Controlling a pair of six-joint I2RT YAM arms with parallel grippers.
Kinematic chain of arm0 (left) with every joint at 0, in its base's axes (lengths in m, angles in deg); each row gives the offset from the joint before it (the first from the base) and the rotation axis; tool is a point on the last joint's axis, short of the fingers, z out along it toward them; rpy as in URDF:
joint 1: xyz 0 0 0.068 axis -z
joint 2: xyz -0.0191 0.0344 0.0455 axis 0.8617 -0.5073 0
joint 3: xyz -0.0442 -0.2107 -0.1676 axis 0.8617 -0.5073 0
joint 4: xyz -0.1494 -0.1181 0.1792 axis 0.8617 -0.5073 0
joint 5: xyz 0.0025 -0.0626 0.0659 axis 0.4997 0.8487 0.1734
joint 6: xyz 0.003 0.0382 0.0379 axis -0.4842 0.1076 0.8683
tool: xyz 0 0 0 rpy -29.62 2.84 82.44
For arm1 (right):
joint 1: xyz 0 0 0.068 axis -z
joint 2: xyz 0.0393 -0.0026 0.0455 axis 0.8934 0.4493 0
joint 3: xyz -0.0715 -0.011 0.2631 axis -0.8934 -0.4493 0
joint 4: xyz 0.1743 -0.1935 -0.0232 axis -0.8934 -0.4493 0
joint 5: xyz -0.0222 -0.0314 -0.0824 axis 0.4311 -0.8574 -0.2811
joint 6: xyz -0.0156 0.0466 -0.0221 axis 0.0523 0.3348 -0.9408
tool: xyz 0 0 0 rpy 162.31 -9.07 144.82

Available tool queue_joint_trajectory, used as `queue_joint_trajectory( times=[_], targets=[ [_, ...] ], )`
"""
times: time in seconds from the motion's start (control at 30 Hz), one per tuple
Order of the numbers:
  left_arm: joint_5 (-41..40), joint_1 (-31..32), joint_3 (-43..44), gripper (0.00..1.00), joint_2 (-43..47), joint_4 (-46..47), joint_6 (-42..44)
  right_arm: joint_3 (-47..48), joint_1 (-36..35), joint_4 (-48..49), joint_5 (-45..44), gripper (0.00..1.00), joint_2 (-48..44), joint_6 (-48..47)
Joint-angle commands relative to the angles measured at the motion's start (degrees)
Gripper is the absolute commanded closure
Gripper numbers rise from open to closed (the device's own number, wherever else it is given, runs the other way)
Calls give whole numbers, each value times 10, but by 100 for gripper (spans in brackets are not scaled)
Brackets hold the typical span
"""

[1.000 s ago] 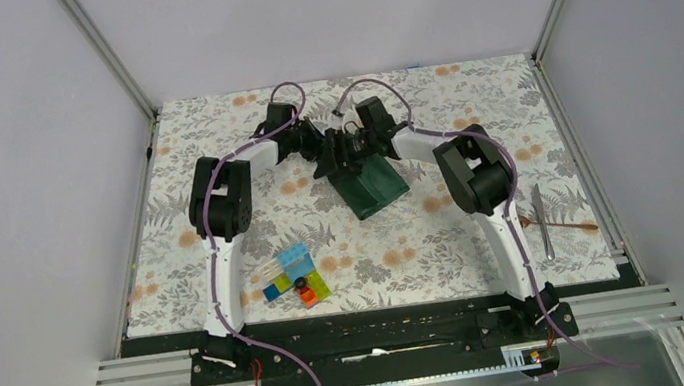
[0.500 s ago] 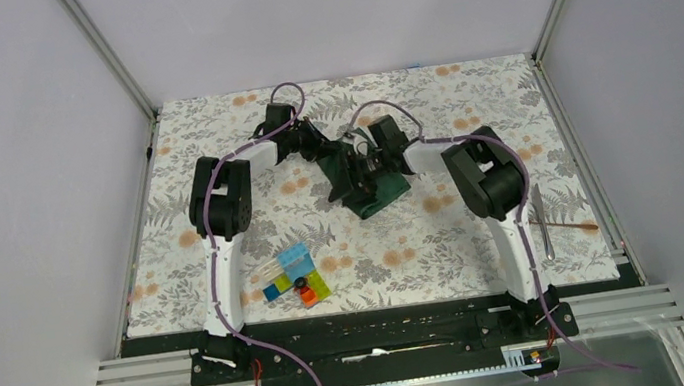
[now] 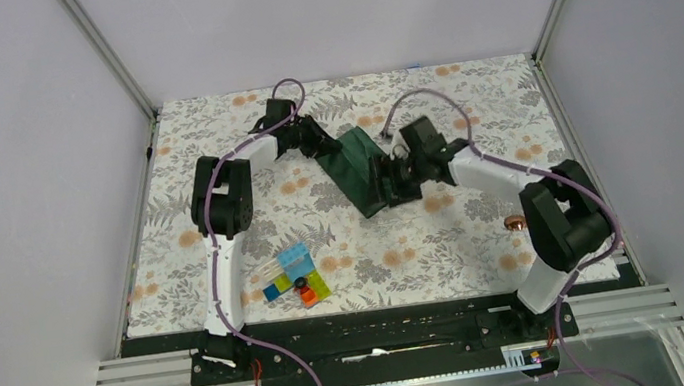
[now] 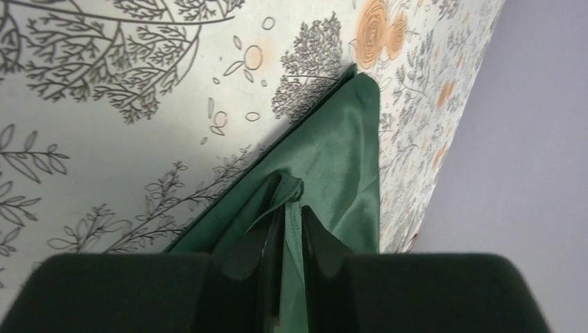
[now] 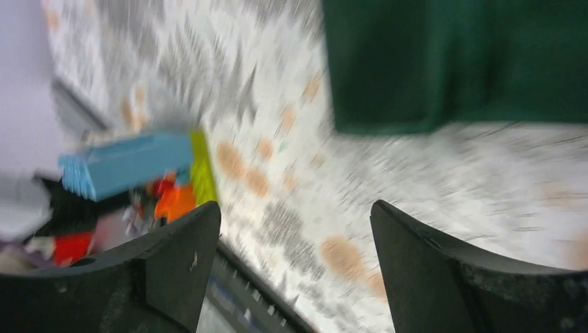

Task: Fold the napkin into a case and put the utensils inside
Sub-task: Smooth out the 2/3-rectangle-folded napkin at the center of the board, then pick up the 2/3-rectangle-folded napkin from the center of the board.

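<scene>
Table centre: the left gripper (image 4: 292, 211), fingers narrow, opens around a ridge of the folded napkin (image 3: 361, 162), whose long axis runs from 11 to 5 o'clock. The right gripper (image 5: 292, 215), wide and empty, hovers beside the napkin's near end. The spoon (image 3: 514, 222) lies at 4 o'clock, partly hidden by the right arm, and the blocks (image 3: 294, 278) at 7.

I see the napkin (image 3: 354, 166) on the table (image 3: 507, 99), in the middle and a bit far. The blocks (image 3: 294, 277) lie nearer and left; the spoon (image 3: 514, 222), nearer and right.

Overhead and close wrist views share napkin (image 3: 351, 159).
</scene>
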State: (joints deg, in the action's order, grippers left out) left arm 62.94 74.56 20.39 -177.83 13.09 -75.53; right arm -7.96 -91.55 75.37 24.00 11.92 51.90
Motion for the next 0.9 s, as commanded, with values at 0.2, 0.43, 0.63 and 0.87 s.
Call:
queue_joint_trajectory(
  times=[0.2,0.43,0.63,0.87],
  targets=[
    [85,-1,101,39,73,-94,19,304,147,-128,-72,13,208,-86],
    [53,39,-16,27,220,-197,135,369,153,-148,27,25,316,-125],
    [-154,147,-161,27,370,-258,221,216,151,-33,44,60,264,-33],
    [-440,329,-274,24,431,-204,169,-86,87,284,-58,42,81,267]
  ],
)
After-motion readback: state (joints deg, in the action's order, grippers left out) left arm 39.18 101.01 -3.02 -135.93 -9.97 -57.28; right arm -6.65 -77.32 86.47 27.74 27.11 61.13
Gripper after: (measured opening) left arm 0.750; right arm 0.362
